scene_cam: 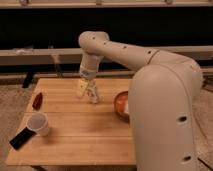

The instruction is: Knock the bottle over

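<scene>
The bottle (93,94) is small, slim and white, and stands on the wooden table (75,145) near its far middle, leaning a little to the right. My gripper (88,83) hangs down from the arm right above it and reaches its top. A pale yellow flat piece (81,87) sits just left of the bottle, next to the gripper. Whether the gripper touches the bottle cannot be told.
A white paper cup (39,123) and a black flat object (22,138) sit at the front left. A dark red object (37,100) lies at the left edge. An orange bowl (121,104) sits at the right, beside my large white arm (160,115).
</scene>
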Controlling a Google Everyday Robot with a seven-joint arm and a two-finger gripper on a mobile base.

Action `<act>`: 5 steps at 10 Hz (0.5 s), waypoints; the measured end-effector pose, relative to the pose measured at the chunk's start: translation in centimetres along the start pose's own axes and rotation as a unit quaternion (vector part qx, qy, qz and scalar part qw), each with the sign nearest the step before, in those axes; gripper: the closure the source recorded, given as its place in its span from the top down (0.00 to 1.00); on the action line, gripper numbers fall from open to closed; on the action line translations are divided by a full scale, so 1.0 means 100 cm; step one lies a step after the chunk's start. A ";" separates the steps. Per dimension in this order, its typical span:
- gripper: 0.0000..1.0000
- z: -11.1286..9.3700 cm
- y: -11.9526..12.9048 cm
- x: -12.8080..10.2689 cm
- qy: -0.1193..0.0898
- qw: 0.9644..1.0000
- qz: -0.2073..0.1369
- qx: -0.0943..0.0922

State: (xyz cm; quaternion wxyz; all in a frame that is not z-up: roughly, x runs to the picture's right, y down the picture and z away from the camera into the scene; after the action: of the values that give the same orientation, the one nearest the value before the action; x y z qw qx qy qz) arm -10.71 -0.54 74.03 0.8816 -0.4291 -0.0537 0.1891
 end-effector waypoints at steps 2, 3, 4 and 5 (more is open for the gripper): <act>0.80 -0.003 -0.012 0.001 -0.001 1.000 0.006 0.011; 0.80 -0.005 -0.018 0.002 -0.001 1.000 0.008 0.016; 0.80 -0.006 -0.025 0.002 0.001 1.000 0.011 0.023; 0.80 -0.006 -0.030 0.003 0.003 1.000 0.012 0.028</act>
State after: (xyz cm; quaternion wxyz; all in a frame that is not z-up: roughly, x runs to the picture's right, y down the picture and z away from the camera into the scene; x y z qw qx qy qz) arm -9.42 -2.55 76.01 0.8912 -0.4051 -0.0399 0.2000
